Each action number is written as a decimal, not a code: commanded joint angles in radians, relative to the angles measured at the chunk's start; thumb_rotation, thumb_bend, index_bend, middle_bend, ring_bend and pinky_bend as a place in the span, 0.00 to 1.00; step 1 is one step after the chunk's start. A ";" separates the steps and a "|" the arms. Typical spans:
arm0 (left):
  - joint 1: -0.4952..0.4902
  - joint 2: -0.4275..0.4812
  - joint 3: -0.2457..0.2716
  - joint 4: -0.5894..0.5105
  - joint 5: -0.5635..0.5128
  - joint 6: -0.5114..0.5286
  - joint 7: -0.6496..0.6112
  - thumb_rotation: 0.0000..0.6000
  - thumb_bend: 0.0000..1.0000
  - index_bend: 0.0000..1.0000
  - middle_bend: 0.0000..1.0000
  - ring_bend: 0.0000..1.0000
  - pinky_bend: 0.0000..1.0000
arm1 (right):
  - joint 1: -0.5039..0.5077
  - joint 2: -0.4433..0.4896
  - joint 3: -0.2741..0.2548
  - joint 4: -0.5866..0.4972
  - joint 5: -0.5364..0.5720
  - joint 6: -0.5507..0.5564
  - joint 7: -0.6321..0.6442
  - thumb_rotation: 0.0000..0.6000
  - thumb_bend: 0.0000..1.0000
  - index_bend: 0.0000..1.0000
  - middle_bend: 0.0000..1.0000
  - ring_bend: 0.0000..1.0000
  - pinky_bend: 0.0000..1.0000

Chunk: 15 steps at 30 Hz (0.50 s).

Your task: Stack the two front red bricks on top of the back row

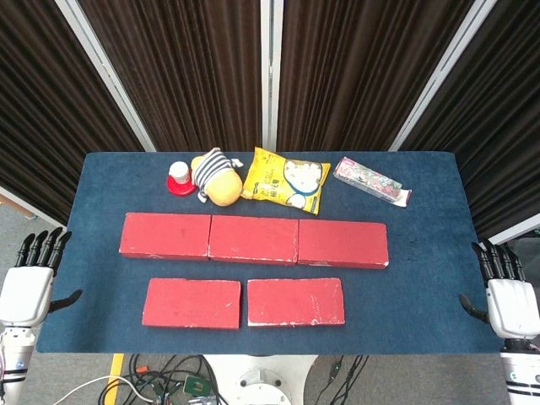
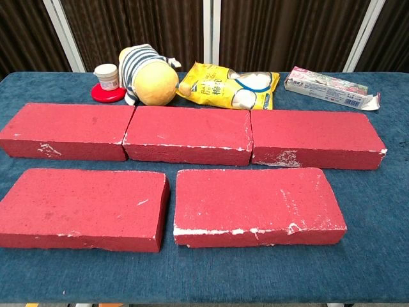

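- Desk (image 1: 422, 287): blue cloth top, dark curtain panels behind.
- Back row: three red bricks end to end, touching. Left back brick (image 1: 165, 236), middle back brick (image 1: 253, 240), right back brick (image 1: 342, 243). All flat, nothing on top.
- Front row: two red bricks lying flat, parallel to back row, near desk's front edge. Left front brick (image 1: 191, 303), right front brick (image 1: 295, 301). Narrow gap between the two; strip of blue cloth between front and back rows.
- Chest view confirms same layout: left front brick (image 2: 83, 208) and right front brick (image 2: 255, 206) apart by a thin gap, white chipping along lower edges.
- Left hand (image 1: 29, 283): off the desk's left front corner, fingers (image 1: 44, 246) extended forward and slightly apart, holding nothing, touching nothing.
- Right hand (image 1: 509, 295): off the desk's right front corner, fingers (image 1: 499, 257) extended forward and slightly apart, holding nothing.
- Neither hand visible in chest view.
- Behind back row, left to right: small white jar on a red lid-like disc (image 1: 180, 179); plush toy (image 1: 214, 177) with striped top and yellow body, just beside the jar; yellow snack bag (image 1: 285, 180), touching or nearly touching the toy; toothpaste box (image 1: 371, 182) lying flat, angled, just beside the bag.
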 commanded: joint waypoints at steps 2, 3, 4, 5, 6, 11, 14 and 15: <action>-0.002 -0.005 0.003 0.000 0.003 -0.004 0.000 1.00 0.07 0.05 0.04 0.00 0.01 | -0.001 0.003 0.001 -0.002 0.005 -0.001 0.003 1.00 0.15 0.00 0.00 0.00 0.00; -0.003 -0.006 0.005 0.001 0.005 -0.005 0.000 1.00 0.07 0.05 0.04 0.00 0.01 | -0.002 0.004 0.002 -0.003 0.007 0.000 0.003 1.00 0.15 0.00 0.00 0.00 0.00; -0.004 -0.007 0.007 0.000 0.008 -0.009 0.000 1.00 0.07 0.05 0.04 0.00 0.01 | -0.003 0.005 0.004 -0.004 0.008 0.003 0.004 1.00 0.15 0.00 0.00 0.00 0.00; -0.006 -0.008 0.009 -0.001 0.010 -0.012 0.001 1.00 0.07 0.05 0.04 0.00 0.01 | -0.004 0.005 0.005 -0.005 0.009 0.004 0.004 1.00 0.15 0.00 0.00 0.00 0.00; -0.008 -0.008 0.011 -0.002 0.013 -0.017 0.002 1.00 0.07 0.05 0.04 0.00 0.01 | -0.005 0.007 0.004 -0.006 0.010 0.004 0.005 1.00 0.15 0.00 0.00 0.00 0.00; -0.020 -0.019 0.039 -0.029 0.042 -0.053 -0.015 1.00 0.07 0.05 0.04 0.00 0.01 | -0.004 0.015 0.010 -0.010 0.021 0.000 0.012 1.00 0.15 0.00 0.00 0.00 0.00; -0.032 -0.020 0.065 -0.061 0.053 -0.099 -0.047 1.00 0.07 0.05 0.04 0.00 0.01 | -0.002 0.019 0.014 -0.013 0.026 -0.004 0.018 1.00 0.15 0.00 0.00 0.00 0.00; -0.037 -0.018 0.076 -0.078 0.054 -0.120 -0.069 1.00 0.07 0.05 0.03 0.00 0.01 | -0.002 0.021 0.013 -0.012 0.022 -0.005 0.021 1.00 0.14 0.00 0.00 0.00 0.00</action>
